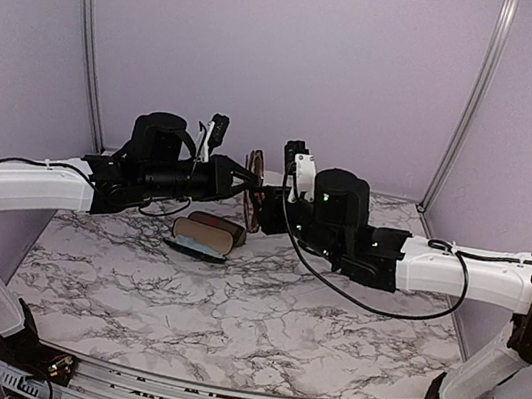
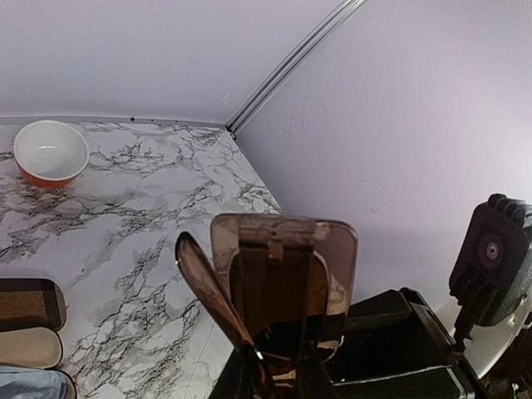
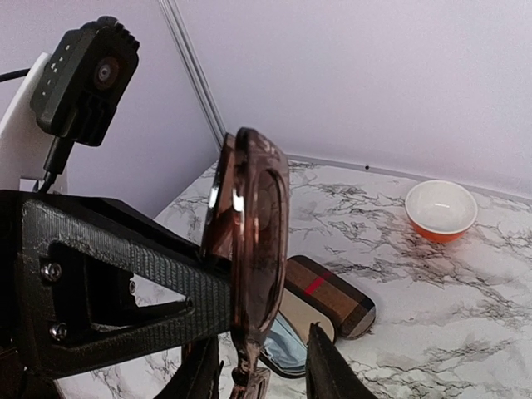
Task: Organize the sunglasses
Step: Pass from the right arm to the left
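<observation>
A pair of brown sunglasses (image 1: pixel 253 189) with a thick translucent frame and squarish tinted lenses was held up off the table, standing on edge, one arm angled outward, near the right end of the open, red-striped brown case (image 1: pixel 208 234).

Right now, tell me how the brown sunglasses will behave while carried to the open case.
The left gripper holds the brown sunglasses aloft by a small pinch, so they are probably light. The frame looks thick and stiff, but one temple is splayed on its hinge and may swing. Their glossy surface could slip in the jaws.
</observation>
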